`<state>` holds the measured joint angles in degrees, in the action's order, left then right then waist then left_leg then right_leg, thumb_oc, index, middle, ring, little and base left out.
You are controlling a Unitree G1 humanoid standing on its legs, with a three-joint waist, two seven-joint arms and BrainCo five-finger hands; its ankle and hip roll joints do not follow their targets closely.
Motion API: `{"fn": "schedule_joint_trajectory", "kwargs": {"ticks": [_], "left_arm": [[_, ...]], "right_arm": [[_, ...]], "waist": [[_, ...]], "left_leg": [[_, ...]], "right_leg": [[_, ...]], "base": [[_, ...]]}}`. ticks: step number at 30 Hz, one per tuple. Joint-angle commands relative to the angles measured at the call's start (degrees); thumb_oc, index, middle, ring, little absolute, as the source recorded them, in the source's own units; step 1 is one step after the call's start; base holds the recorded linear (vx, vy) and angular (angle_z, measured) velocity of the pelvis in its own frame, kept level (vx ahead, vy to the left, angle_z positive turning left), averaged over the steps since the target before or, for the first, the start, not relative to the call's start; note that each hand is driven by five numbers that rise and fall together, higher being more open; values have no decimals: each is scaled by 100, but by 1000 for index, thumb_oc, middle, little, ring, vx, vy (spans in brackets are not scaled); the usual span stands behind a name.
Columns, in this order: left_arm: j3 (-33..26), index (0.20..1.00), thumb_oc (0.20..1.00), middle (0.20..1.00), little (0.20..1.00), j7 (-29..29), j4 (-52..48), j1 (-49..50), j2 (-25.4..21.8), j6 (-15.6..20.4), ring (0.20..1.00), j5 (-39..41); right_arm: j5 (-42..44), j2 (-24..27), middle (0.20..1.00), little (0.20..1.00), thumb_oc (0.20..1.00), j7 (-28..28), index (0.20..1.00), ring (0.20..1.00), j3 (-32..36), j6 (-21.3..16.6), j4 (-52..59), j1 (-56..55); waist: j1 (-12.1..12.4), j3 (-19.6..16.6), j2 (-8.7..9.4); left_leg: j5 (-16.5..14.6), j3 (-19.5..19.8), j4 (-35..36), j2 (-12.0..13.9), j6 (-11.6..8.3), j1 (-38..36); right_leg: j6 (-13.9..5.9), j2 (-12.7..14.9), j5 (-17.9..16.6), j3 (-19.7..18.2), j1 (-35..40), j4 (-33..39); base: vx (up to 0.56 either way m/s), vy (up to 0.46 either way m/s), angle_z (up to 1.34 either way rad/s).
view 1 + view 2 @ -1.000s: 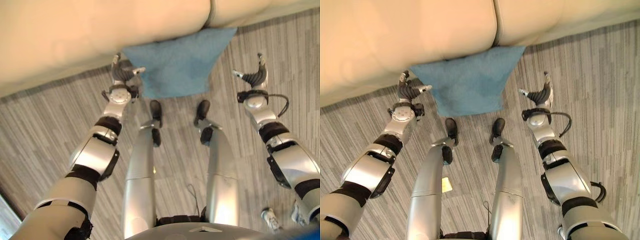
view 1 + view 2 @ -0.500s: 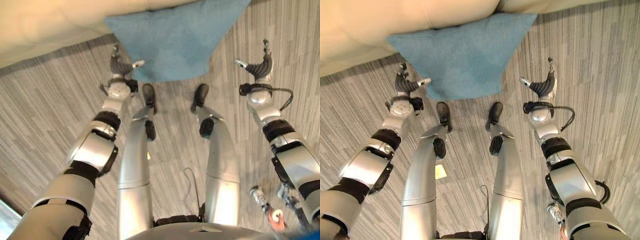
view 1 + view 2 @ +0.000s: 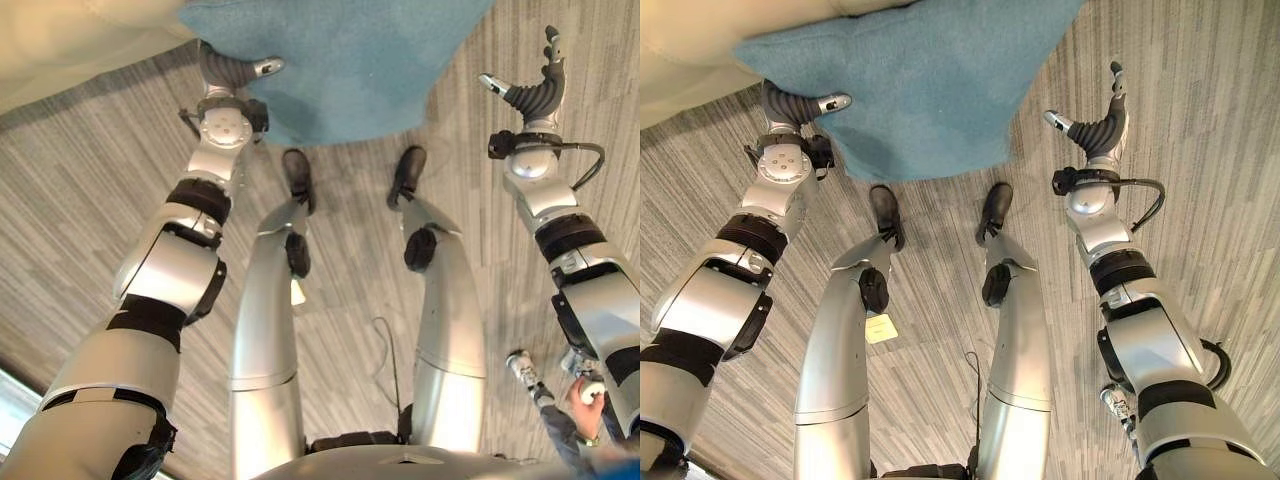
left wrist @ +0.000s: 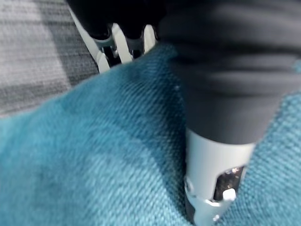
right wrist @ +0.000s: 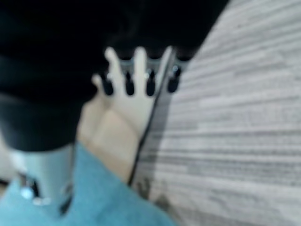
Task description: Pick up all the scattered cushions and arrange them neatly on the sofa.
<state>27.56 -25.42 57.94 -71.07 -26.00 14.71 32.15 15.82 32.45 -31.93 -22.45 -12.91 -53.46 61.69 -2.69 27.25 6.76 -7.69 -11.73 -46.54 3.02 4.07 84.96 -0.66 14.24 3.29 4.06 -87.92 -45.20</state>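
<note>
A blue cushion lies on the striped grey floor, its far side against the cream sofa. My left hand is at the cushion's left edge, open, its thumb resting on the blue fabric and its fingers reaching under the edge. My right hand hovers open over the floor to the right of the cushion, a short way from it, thumb spread toward it. The right wrist view has straight fingers with the cushion's corner and the sofa base beyond.
Striped grey carpet runs on both sides of the cushion. A person's hand and a shoe are at the lower right, behind my right arm.
The camera has tipped down and forward, so sofa and cushion sit higher in view. Both hands have come nearer the cushion; the left hand now touches its left edge.
</note>
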Motion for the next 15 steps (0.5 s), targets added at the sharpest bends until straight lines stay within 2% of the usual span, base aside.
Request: {"fn": "schedule_joint_trajectory", "kwargs": {"ticks": [1, 5, 7, 11, 15], "left_arm": [[78, 1000, 1000, 1000, 1000, 26, -299, 87, 389, 420, 1000, -63], [204, 1000, 1000, 1000, 1000, -31, -832, 116, 522, 501, 1000, -2], [197, 1000, 1000, 1000, 1000, -35, -840, 118, 521, 497, 1000, -6], [311, 1000, 1000, 1000, 1000, -3, -1091, 51, 504, 551, 1000, 72], [378, 1000, 1000, 1000, 1000, -41, -1268, 46, 486, 580, 1000, 150]], "right_arm": [[309, 40, 1000, 1000, 1000, 124, 1000, 1000, -384, -182, -104, -246], [497, 151, 1000, 1000, 1000, 282, 1000, 1000, -691, -109, -501, 234], [504, 153, 1000, 1000, 1000, 288, 1000, 1000, -701, -113, -513, 246], [645, 274, 1000, 1000, 1000, 447, 1000, 1000, -1045, -90, -851, 765], [569, 326, 1000, 1000, 1000, 327, 1000, 1000, -1273, 14, -1131, 1160]], "waist": [[-56, -696, -346], [77, -631, -472], [72, -636, -479], [202, -486, -611], [282, -355, -706]], "left_leg": [[-918, 827, -247, -427, -80, 15], [-903, 831, -449, -449, -113, 289], [-906, 833, -458, -450, -114, 303], [-843, 913, -623, -450, -178, 446], [-824, 973, -705, -444, -214, 496]], "right_leg": [[-367, -181, 604, -160, 194, -222], [-345, -149, 718, -203, -111, -556], [-344, -147, 723, -202, -123, -565], [-289, -87, 829, -168, -201, -809], [-242, -60, 904, -129, -203, -916]], "base": [[19, -57, 2], [37, -64, 8], [22, -39, 12], [25, -67, 9], [14, -67, 5]]}}
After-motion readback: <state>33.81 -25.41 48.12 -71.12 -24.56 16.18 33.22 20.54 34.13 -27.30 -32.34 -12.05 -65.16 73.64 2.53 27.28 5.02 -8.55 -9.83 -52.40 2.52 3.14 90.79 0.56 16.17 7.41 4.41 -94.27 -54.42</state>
